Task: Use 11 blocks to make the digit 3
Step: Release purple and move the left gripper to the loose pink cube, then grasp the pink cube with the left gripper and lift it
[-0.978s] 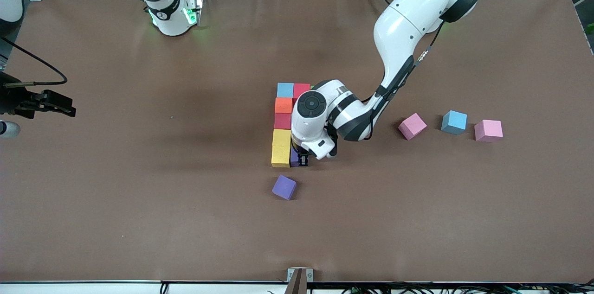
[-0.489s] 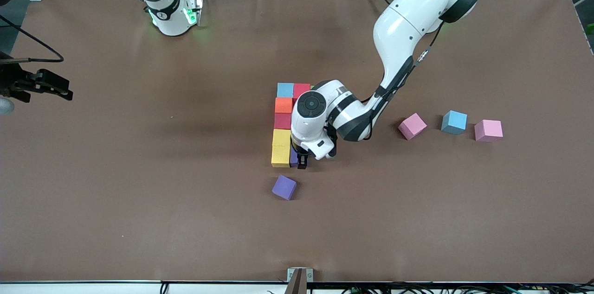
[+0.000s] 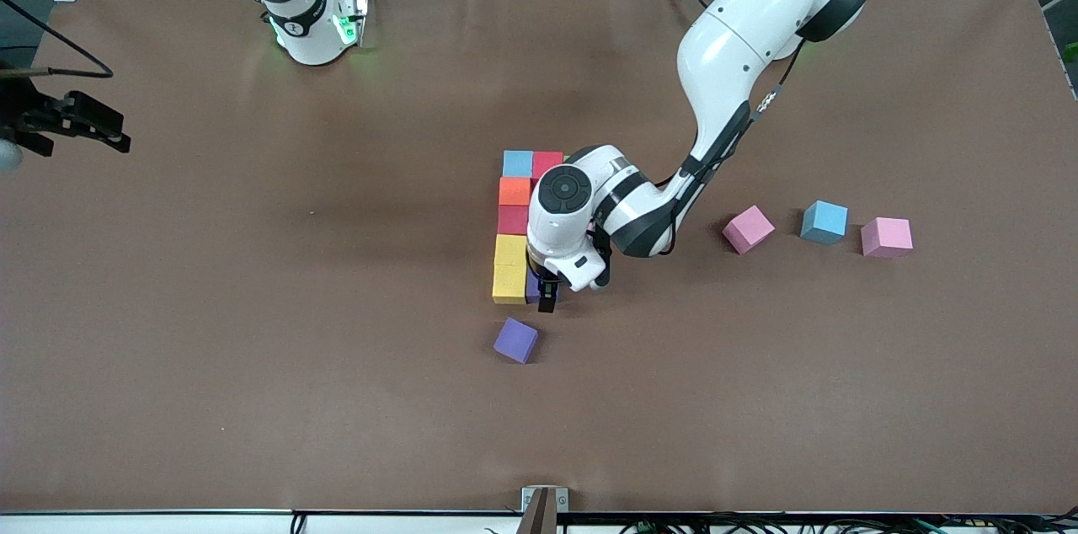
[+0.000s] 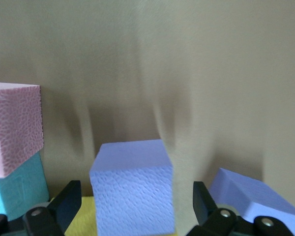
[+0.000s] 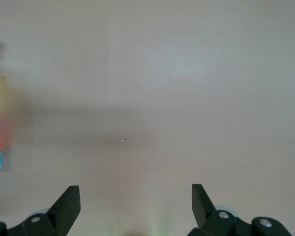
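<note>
The digit 3 (image 3: 518, 226) is almost built near the middle of the tabletop (image 3: 253, 307): a straight column of light blue, orange, red and two yellow cubes, a red cube beside the blue one at the top, and a purple block (image 4: 132, 189) tucked against the lowest yellow cube.

The left gripper (image 3: 547, 296) sits low over that purple block with its jaws released and spread to either side of it, not pinching. The risk here is in lifting away: a finger dragging along the foam could twist the block or shove it into the yellow cube and bend the column. A second purple cube (image 3: 515, 339) lies skewed, close by and nearer the camera, so a careless sweep could knock it too.

The right gripper (image 5: 132, 206) waits over bare tabletop at its own end, jaws wide.

All the blocks are matte foam cubes with a pebbled skin and soft edges, so they are light and easily nudged. Two pink cubes (image 3: 748, 228) (image 3: 886, 237) and a light blue one (image 3: 824, 221) lie loose toward the left arm's end.
</note>
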Robot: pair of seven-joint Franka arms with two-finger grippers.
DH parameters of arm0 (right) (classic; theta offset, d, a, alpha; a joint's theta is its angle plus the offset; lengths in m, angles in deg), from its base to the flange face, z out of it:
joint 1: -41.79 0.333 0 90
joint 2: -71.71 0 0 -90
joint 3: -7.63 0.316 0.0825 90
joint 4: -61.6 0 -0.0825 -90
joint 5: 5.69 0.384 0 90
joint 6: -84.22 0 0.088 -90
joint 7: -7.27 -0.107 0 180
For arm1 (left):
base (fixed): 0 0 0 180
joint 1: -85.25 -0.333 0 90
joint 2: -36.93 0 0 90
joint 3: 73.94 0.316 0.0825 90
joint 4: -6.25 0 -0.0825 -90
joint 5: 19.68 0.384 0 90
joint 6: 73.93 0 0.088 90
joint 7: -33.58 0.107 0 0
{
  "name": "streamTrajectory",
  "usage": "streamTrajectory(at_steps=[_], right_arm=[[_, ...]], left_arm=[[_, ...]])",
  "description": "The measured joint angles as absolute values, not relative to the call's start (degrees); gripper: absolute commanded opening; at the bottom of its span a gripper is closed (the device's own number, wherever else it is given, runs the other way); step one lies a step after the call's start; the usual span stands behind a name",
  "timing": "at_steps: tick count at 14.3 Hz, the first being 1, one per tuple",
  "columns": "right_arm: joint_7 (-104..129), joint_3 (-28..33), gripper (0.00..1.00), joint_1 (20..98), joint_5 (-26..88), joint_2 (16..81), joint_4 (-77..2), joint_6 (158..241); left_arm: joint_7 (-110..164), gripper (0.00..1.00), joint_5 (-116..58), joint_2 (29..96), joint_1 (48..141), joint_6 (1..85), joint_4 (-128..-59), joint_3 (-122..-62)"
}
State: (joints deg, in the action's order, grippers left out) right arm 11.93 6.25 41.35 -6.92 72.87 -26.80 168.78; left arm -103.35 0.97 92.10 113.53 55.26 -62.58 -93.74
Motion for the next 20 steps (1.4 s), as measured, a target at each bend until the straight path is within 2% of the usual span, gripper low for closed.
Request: streamTrajectory(at_steps=[6, 10, 16, 20], right_arm=[[11.9, 6.3, 1.00, 41.4, -6.9, 74.2, -27.5, 168.7], [11.9, 6.2, 1.00, 41.3, -6.3, 74.2, -28.1, 168.7], [8.7, 6.2, 1.00, 41.3, -5.9, 74.2, -28.1, 168.7], [8.6, 6.2, 1.00, 41.3, -5.9, 74.3, -28.1, 168.7]], left_arm=[[-95.7, 1.00, 1.0, 85.0, 112.7, 47.1, -62.9, -93.6], [-84.7, 1.00, 1.0, 79.8, 108.3, 41.5, -64.8, -93.6], [-67.4, 1.00, 0.9, 66.9, 97.1, 40.5, -80.5, -95.8], [-60.5, 1.00, 0.7, 63.4, 85.2, 40.5, -87.5, -100.3]])
